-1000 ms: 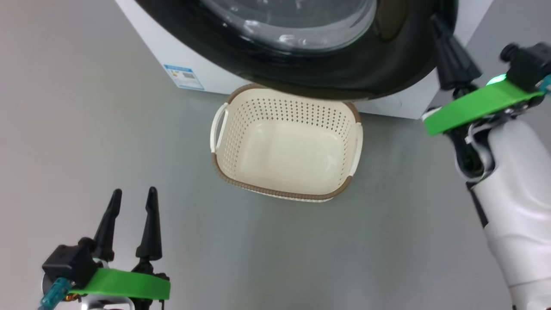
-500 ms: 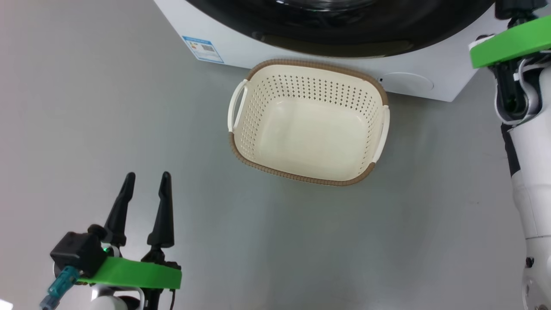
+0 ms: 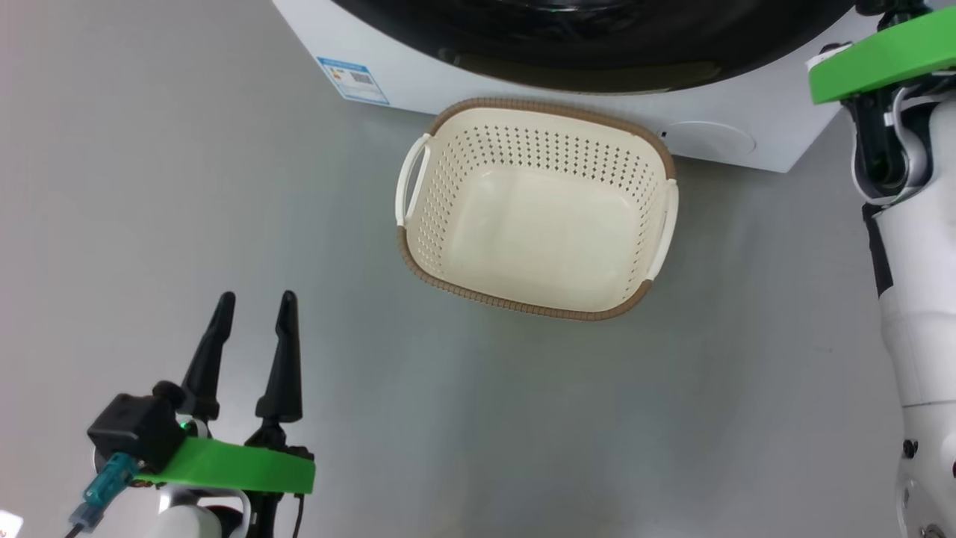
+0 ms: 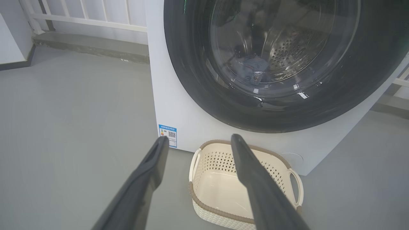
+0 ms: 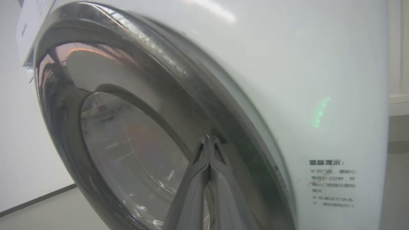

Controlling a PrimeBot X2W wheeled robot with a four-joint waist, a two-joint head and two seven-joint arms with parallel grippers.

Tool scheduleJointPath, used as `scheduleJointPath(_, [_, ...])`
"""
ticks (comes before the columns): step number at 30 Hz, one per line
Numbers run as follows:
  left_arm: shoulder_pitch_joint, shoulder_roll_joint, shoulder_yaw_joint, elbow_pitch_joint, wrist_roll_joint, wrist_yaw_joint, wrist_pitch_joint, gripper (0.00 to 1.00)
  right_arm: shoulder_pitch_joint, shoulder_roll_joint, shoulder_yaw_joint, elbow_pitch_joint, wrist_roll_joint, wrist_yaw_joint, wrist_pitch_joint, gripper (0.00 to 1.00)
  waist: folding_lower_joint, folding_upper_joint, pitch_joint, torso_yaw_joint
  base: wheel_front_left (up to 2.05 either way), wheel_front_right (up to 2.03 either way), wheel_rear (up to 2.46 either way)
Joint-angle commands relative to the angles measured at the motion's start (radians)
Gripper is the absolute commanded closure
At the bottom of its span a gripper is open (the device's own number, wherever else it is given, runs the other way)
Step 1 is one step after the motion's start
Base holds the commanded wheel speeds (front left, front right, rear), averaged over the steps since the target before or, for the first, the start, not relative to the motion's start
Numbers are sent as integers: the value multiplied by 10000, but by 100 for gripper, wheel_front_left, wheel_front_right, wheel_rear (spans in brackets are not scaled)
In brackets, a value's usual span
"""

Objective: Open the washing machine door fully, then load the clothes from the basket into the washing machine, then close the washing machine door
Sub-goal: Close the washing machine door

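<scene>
Up at the door (image 5: 105, 95) rim, right gripper (image 5: 209, 140) fingers pinched closed; left gripper (image 3: 256, 297) spread wide, well short of the basket (image 3: 523, 146).

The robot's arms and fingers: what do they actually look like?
Each gripper has two long, black, tapering fingers, seen on the left gripper and the right gripper. Behind them sits a flat bright-green plate and a black block with a teal see-through plug. The right forearm is a smooth white shell, with pale cables looped near its wrist.
</scene>
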Motion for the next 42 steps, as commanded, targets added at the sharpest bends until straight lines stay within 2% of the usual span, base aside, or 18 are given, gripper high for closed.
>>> scheduleJointPath(1, [-154, 187, 421, -116, -5, -15, -65, 0, 255, 218, 285, -319, 58, -57, -34, 100, 0, -1, -144, -131, 0, 0, 0])
scheduleJointPath(5, [-83, 187, 576, 86, 73, -15, -65, 0, 1033, 270, 772, -527, 165, -57, -34, 98, 0, -1, -391, -378, 0, 0, 0])
scheduleJointPath(7, [-68, 187, 661, 199, 145, -15, -65, 0, 1429, 277, 986, -633, 226, -57, -34, 68, 0, -1, -523, -506, 0, 0, 0])
scheduleJointPath(9, [-59, 187, 789, 316, 220, -15, -65, 0, 1808, 291, 1187, -733, 275, -57, -34, 50, 0, -1, -664, -663, 0, 0, 0])
scheduleJointPath(10, [-53, 187, 855, 366, 255, -15, -65, 0, 1989, 299, 1268, -786, 306, -57, -34, 18, 0, -1, -732, -747, 0, 0, 0])
scheduleJointPath(11, [-37, 187, 916, 410, 291, -15, -65, 0, 2154, 303, 1305, -845, 344, -57, -34, 0, 0, -1, -806, -831, 0, 0, 0])
scheduleJointPath(29, [333, 716, 1476, 908, 393, -15, -65, 0, 5373, 258, 1072, -1646, 424, -57, -34, 0, 0, -1, -2069, -2542, 0, 0, 0])
scheduleJointPath(42, [627, 982, 1573, 1097, 308, -15, -65, 0, 6884, 199, 654, -1903, 425, -57, -34, 0, 0, -1, -2590, -3251, 0, 0, 0])
